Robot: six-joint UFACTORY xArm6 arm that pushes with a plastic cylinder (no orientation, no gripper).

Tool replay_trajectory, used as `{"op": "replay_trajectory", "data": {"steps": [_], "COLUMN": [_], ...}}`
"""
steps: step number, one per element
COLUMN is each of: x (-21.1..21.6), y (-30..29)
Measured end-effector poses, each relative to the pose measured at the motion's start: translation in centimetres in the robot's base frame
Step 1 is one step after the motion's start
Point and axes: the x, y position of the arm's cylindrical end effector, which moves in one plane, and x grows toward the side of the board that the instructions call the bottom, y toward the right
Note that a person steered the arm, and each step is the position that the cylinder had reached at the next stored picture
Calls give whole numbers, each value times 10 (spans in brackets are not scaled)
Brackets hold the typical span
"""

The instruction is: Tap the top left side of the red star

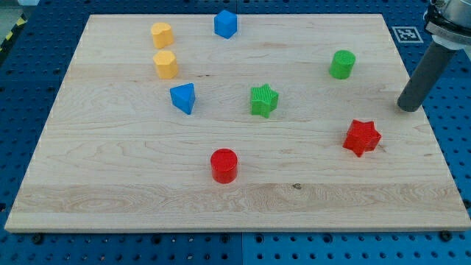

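Note:
The red star (361,137) lies on the wooden board (110,169) at the view's right, below the middle. My tip (408,109) rests on the board near its right edge, up and to the right of the red star, with a gap of about a block's width between them. The dark rod rises from the tip toward the view's top right corner.
A green cylinder (342,64) stands above the red star. A green star (263,100) is at the centre, a red cylinder (224,165) below it. A blue triangular block (183,98), two yellow blocks (162,34) (166,64) and a blue block (225,23) sit at the top left.

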Motion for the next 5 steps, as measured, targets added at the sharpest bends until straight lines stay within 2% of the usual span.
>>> {"op": "replay_trajectory", "data": {"steps": [5], "x": [-5], "y": [-18]}}
